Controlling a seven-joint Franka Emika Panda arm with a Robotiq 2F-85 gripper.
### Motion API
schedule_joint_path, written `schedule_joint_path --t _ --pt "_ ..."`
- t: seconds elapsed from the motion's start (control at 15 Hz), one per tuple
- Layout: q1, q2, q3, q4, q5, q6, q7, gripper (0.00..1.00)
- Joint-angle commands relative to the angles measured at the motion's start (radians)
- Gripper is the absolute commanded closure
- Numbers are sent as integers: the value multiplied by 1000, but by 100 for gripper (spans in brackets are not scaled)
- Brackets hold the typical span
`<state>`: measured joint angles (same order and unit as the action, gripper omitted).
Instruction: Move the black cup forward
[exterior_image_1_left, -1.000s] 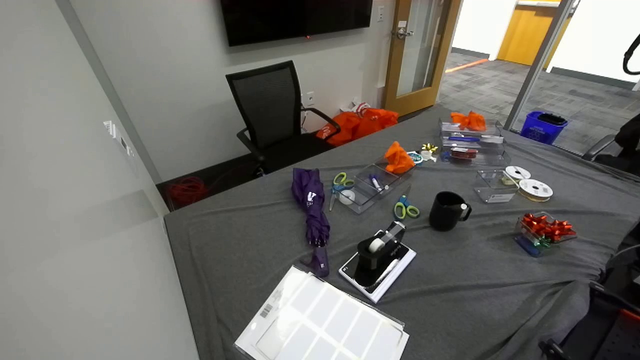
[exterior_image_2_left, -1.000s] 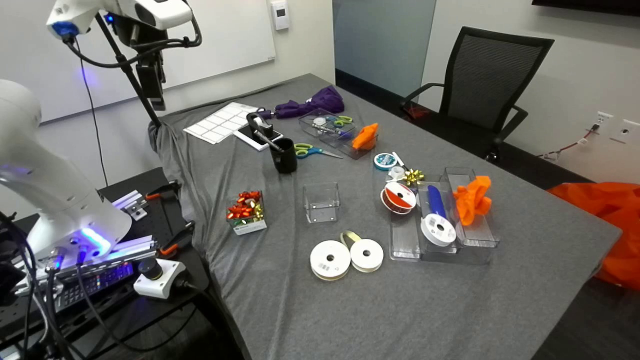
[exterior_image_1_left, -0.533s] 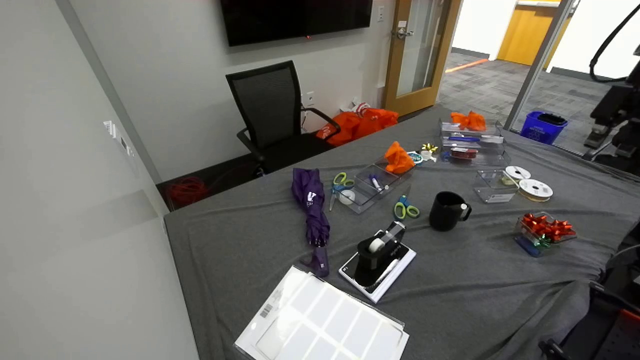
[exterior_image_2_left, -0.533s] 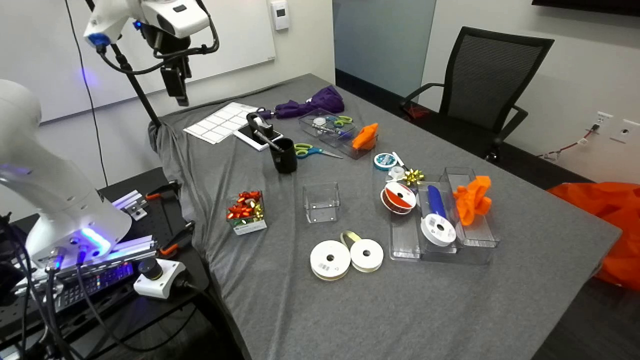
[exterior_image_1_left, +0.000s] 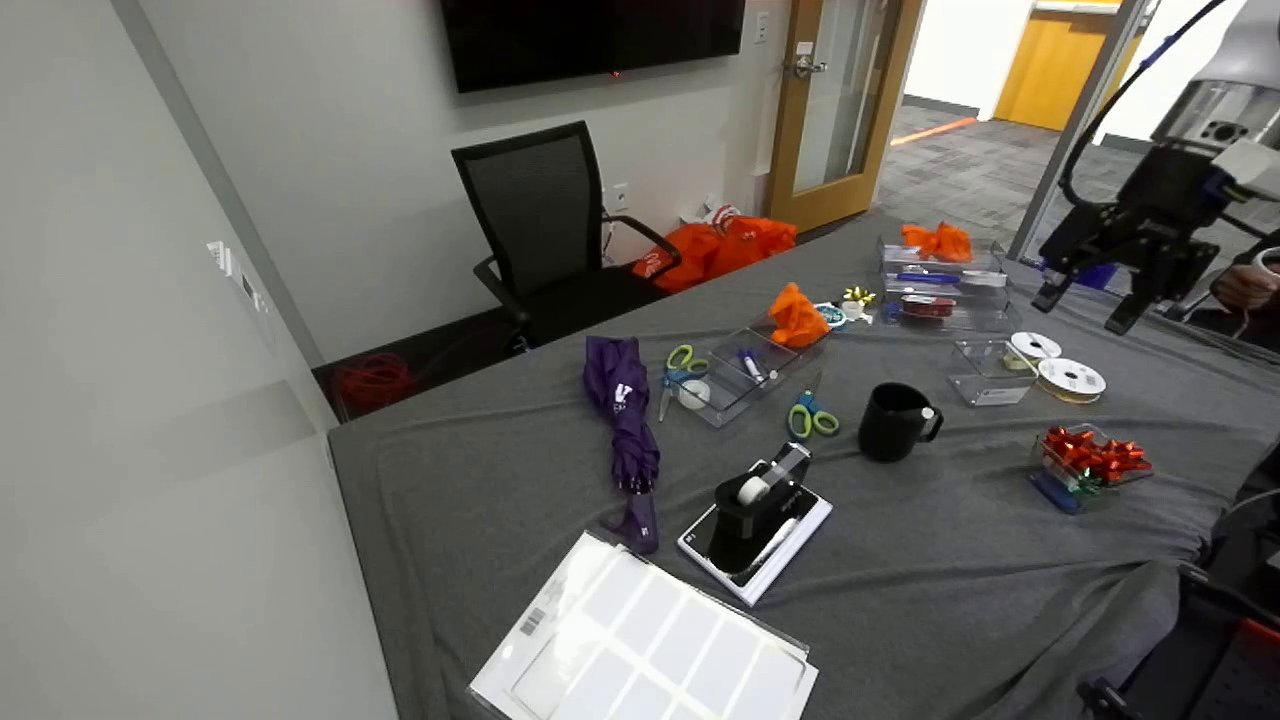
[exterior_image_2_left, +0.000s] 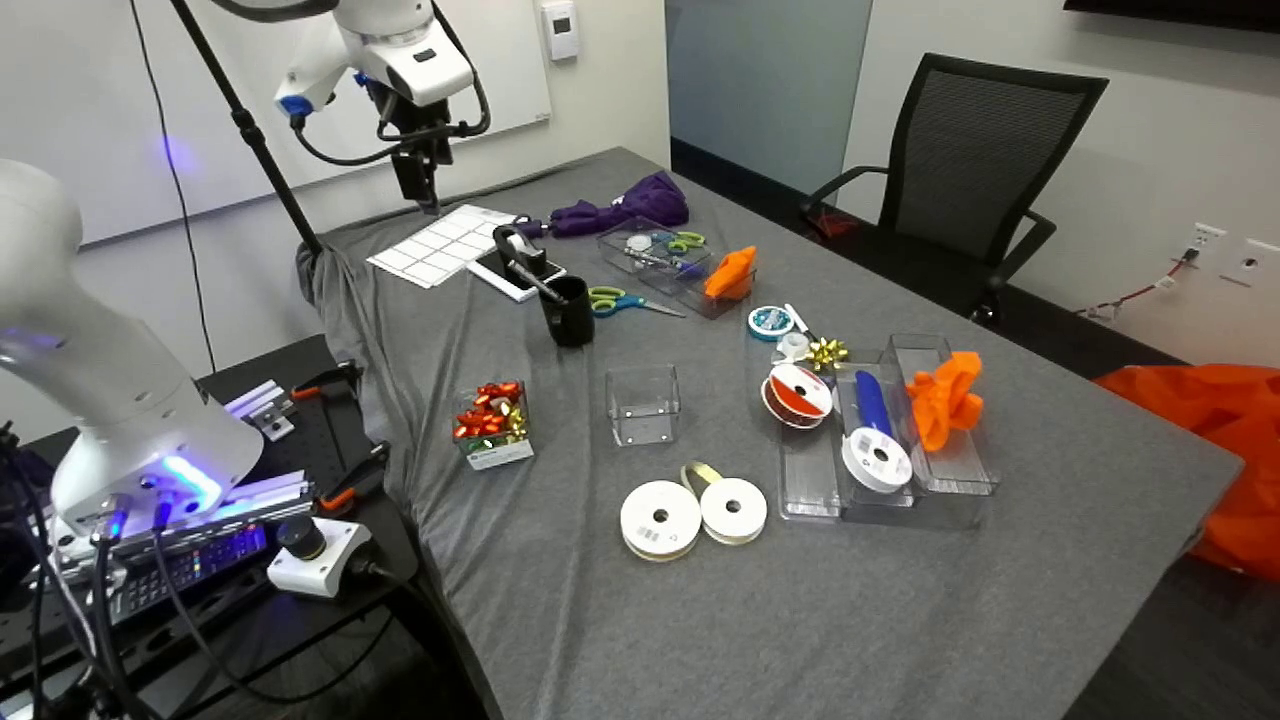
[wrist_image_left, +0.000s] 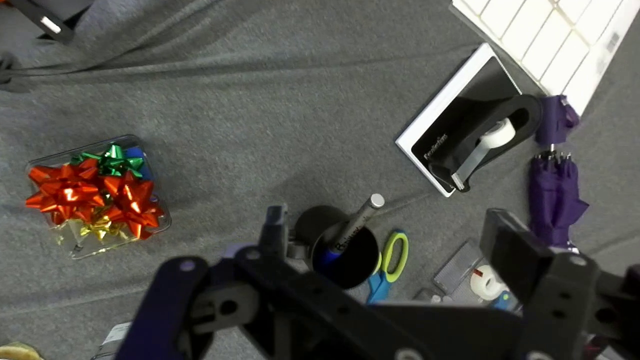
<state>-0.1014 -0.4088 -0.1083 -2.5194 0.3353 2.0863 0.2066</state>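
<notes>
The black cup (exterior_image_1_left: 888, 428) stands upright on the grey cloth in both exterior views (exterior_image_2_left: 569, 318). Its handle points toward the box of bows. A grey marker (wrist_image_left: 356, 225) leans in it and sticks out over the rim. My gripper (exterior_image_1_left: 1086, 308) is open and empty, its fingers wide apart, high above the table and apart from the cup. It also shows near the top left of an exterior view (exterior_image_2_left: 430, 203). In the wrist view, the cup (wrist_image_left: 352, 262) lies below, nearer the left finger of my gripper (wrist_image_left: 387, 217); that finger's linkage hides part of the cup.
Green-handled scissors (exterior_image_1_left: 812, 415) lie beside the cup. A tape dispenser (exterior_image_1_left: 745, 505) stands on a black-and-white box (exterior_image_1_left: 755, 570). A box of red bows (exterior_image_1_left: 1090, 465), a clear box (exterior_image_1_left: 988, 375), ribbon spools (exterior_image_1_left: 1070, 378), clear trays (exterior_image_1_left: 735, 375) and a purple umbrella (exterior_image_1_left: 628, 430) surround it.
My arm and gripper have moved in over the table, leftward in one exterior view and to the right in another. The gripper stays high. The cup and other objects have not moved.
</notes>
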Motion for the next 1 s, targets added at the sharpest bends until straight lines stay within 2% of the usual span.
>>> schedule_joint_path --t 0.0,0.6,0.93 --pt "4 102 33 38 33 85 81 0" --pt "9 319 71 87 -7 354 298 0" --pt "18 417 71 121 -88 412 416 0"
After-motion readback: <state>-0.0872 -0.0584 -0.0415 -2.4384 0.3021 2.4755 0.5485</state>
